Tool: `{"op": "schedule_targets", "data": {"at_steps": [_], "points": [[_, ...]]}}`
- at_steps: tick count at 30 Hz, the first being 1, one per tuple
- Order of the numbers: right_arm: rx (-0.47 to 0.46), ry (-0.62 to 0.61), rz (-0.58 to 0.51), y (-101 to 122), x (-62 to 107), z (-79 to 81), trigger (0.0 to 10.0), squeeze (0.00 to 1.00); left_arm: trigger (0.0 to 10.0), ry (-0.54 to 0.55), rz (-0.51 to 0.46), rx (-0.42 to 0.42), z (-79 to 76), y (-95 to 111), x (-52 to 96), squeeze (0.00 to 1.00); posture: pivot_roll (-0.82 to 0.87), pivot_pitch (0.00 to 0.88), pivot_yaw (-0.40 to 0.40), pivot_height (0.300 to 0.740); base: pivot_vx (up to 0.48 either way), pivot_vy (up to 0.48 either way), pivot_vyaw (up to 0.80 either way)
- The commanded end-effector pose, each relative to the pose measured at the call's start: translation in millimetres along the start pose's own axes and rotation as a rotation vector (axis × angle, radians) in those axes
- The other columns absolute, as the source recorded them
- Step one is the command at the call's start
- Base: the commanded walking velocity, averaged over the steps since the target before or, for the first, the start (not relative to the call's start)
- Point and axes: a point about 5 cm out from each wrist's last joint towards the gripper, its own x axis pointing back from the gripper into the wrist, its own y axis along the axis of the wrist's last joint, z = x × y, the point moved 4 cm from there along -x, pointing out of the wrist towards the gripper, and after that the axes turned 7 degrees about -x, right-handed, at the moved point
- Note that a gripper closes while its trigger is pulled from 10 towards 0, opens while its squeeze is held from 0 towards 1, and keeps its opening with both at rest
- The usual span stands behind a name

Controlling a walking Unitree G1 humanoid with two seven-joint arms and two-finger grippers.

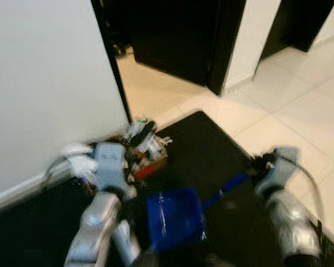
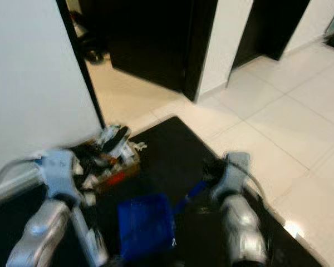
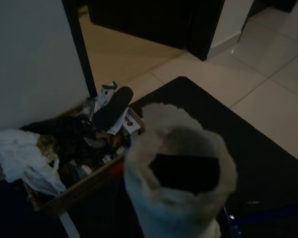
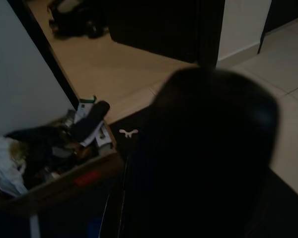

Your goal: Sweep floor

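Observation:
A blue dustpan [image 1: 175, 218] hangs low over the black mat [image 1: 203, 147]. Its blue handle [image 1: 229, 186] runs up to my right gripper [image 1: 260, 166], which looks shut on it. In the right wrist view a dark round shape [image 4: 208, 153] blocks most of the picture. On the left, my left gripper [image 1: 122, 181] grips a silver pole [image 1: 126, 240] that slants down beside the arm. The pole's end, wrapped in white padding [image 3: 181, 173], sits close to the lens in the left wrist view. The eye views are blurred.
A cardboard box [image 1: 146, 154] full of rubbish, with a white bag [image 3: 20, 156] at its side, stands against the white wall [image 1: 44, 83]. Behind it a dark door frame [image 1: 112, 67] opens to a beige floor. Pale tiles [image 1: 300, 105] stretch to the right.

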Motion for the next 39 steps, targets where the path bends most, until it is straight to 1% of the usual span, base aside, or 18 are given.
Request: {"op": "schedule_targets", "data": {"at_steps": [1,7,13,18,20,22,26,28,29,30,33,34,35,37,39], "points": [[-0.009,0.008,-0.031,7.0,-0.2,1.6,10.0,0.00,10.0,0.006,0.003,0.000,0.4,0.7,0.9,0.00,0.11,0.073,0.004,0.740,0.000,0.000,0.00],[-0.011,0.009,-0.029,6.2,-0.3,2.0,10.0,0.00,10.0,0.028,0.026,-0.010,2.3,-3.2,-0.4,0.00,0.11,0.072,0.005,0.740,0.000,0.000,0.00],[-0.010,0.010,-0.026,5.6,-0.4,2.0,10.0,0.00,10.0,0.028,0.028,-0.006,2.0,-3.5,-0.9,0.00,0.11,0.072,0.003,0.740,0.000,0.000,0.00],[-0.003,0.008,-0.021,3.4,-1.2,1.4,10.0,0.00,10.0,0.027,0.048,-0.007,1.1,-7.5,-2.7,0.00,0.10,0.069,0.002,0.740,0.000,0.000,0.00],[0.020,-0.002,-0.022,2.0,-1.6,-0.4,10.0,0.00,10.0,0.027,0.059,-0.009,0.2,-11.7,-3.8,0.00,0.11,0.068,0.002,0.740,0.000,0.000,0.00],[0.065,-0.007,-0.014,-2.8,-1.7,-1.5,10.0,0.00,10.0,0.031,0.065,-0.014,-0.7,-18.5,-5.7,0.00,0.11,0.065,0.001,0.740,0.000,0.000,0.00],[0.084,-0.041,0.007,-16.9,-0.9,-5.4,10.0,0.00,10.0,0.034,0.079,-0.031,-2.0,-35.7,-10.0,0.00,0.11,0.061,0.002,0.740,0.000,0.000,0.00],[0.100,-0.054,-0.006,-17.5,-0.5,-6.5,10.0,0.00,10.0,0.035,0.079,-0.044,-1.7,-39.6,-11.1,0.00,0.11,0.061,0.003,0.740,0.000,0.000,0.00],[0.108,-0.077,-0.023,-16.6,-0.1,-8.8,10.0,0.00,10.0,0.045,0.077,-0.066,0.2,-42.7,-11.8,0.00,0.10,0.060,0.006,0.740,0.000,0.000,0.00],[0.108,-0.093,-0.032,-16.7,0.2,-10.7,10.0,0.00,10.0,0.052,0.077,-0.080,1.5,-44.8,-12.2,0.00,0.10,0.060,0.006,0.740,0.000,0.000,0.00],[0.097,-0.110,-0.016,-21.9,0.2,-13.0,10.0,0.00,10.0,0.067,0.083,-0.083,5.5,-50.7,-14.0,0.00,0.10,0.054,0.007,0.740,0.000,0.000,0.00],[0.054,-0.104,0.039,-35.3,0.5,-12.6,10.0,0.00,10.0,0.056,0.103,-0.091,3.8,-59.5,-16.7,0.00,0.11,0.053,0.006,0.740,0.000,0.000,0.00],[0.054,-0.104,0.039,-35.3,0.5,-12.6,10.0,0.00,10.0,0.056,0.103,-0.091,3.8,-59.5,-16.7,0.00,0.11,0.053,0.006,0.740,0.000,0.000,0.00],[0.029,-0.098,0.074,-44.2,1.0,-11.8,10.0,0.00,10.0,0.042,0.115,-0.100,0.6,-65.1,-18.1,0.00,0.11,0.053,0.006,0.740,0.000,0.000,0.00],[0.022,-0.089,0.105,-53.7,1.2,-9.7,10.0,0.00,10.0,0.004,0.137,-0.127,-9.2,-75.5,-19.9,0.00,0.11,0.042,0.008,0.740,0.000,0.000,0.00]]}}
